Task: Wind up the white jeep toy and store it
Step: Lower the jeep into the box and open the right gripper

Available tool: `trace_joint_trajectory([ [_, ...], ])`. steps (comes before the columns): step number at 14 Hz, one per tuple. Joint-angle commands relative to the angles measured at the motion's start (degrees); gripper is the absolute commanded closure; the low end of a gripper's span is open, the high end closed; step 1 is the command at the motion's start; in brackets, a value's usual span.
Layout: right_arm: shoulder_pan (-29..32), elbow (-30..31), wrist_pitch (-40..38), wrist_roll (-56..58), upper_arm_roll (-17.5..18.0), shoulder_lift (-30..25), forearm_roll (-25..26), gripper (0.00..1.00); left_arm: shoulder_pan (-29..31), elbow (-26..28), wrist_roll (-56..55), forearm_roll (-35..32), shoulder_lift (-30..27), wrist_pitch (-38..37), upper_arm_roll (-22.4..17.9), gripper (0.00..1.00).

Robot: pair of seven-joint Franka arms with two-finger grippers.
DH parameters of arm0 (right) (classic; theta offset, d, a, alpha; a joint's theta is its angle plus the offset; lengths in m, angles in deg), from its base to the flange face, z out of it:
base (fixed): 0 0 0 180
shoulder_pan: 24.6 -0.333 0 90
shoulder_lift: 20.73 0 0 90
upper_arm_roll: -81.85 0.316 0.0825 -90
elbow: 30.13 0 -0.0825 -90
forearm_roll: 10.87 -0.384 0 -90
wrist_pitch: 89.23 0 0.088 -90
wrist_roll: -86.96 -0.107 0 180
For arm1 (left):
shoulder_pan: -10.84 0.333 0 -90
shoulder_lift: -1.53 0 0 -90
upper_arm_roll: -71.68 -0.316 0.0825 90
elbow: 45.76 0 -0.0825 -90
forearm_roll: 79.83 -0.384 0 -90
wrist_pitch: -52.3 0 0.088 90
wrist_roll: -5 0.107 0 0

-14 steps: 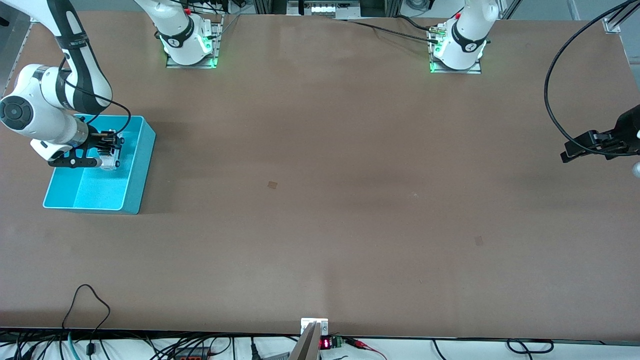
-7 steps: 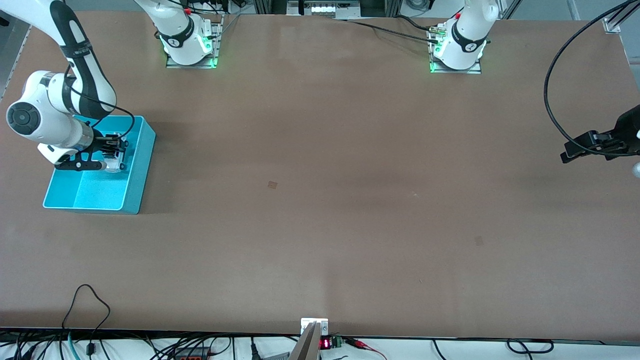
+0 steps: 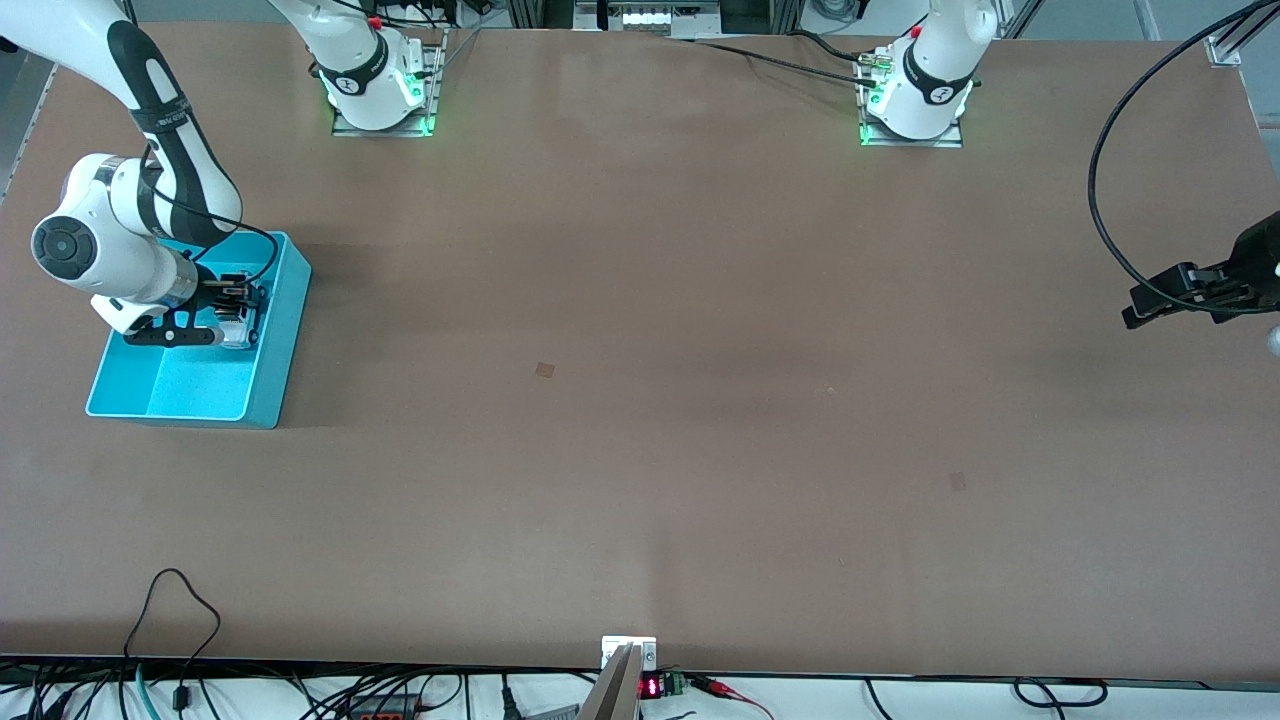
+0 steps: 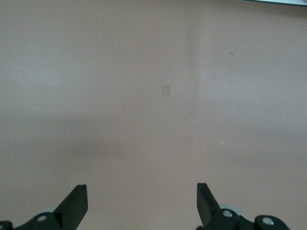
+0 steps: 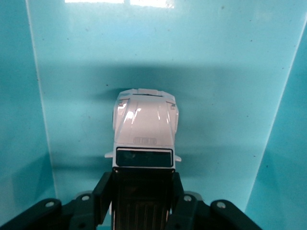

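Observation:
The white jeep toy (image 5: 144, 129), boxy with a black roof panel, is held in my right gripper (image 5: 142, 191), whose fingers (image 5: 106, 189) clamp its sides. In the front view the right gripper (image 3: 235, 312) holds the jeep (image 3: 236, 332) low inside the turquoise bin (image 3: 285, 330), at the right arm's end of the table. My left gripper (image 3: 1140, 308) is open and empty, waiting above the table at the left arm's end; the left wrist view shows its fingertips (image 4: 76, 203) spread wide over bare table.
The bin's turquoise walls (image 5: 19, 120) stand close on both sides of the jeep. A small dark patch (image 3: 544, 369) lies on the brown table near its middle. Cables hang along the table edge nearest the front camera.
My right gripper has moved lower into the bin with the jeep, a little toward the table's middle. The left arm has not moved.

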Motion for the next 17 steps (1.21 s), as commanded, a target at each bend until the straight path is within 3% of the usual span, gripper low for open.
trace_joint_trajectory([
  [1,2.0,0.3,0.8,0.1,1.0,0.2,1.3,0.64,0.0,0.1,0.4,1.1,-0.3,0.4,0.0,0.0],
  [3,2.0,0.3,0.8,0.1,1.0,0.2,1.3,0.44,0.0,0.1,0.4,1.1,-0.3,0.4,0.0,0.0],
  [6,2.1,0.3,0.8,0.0,1.0,0.2,1.3,0.26,0.0,0.1,0.5,1.1,-0.3,0.4,0.0,0.0],
  [8,2.4,0.2,0.8,-0.1,1.0,0.2,1.3,0.2,-0.3,0.1,0.5,1.1,-0.3,0.4,0.0,0.0],
  [10,2.3,-0.2,0.8,-0.1,1.0,-0.3,1.3,0.0,-0.4,0.1,0.5,1.1,-0.3,0.4,0.0,0.0],
  [14,2.2,-3.5,0.1,0.1,1.1,-2.5,0.9,0.0,-0.4,0.1,0.5,1.1,-0.3,0.4,0.0,0.0],
  [17,1.9,-7.6,-4.9,0.0,1.1,-4.5,0.6,0.0,-0.4,0.1,0.5,1.1,-0.3,0.4,0.0,0.0],
])
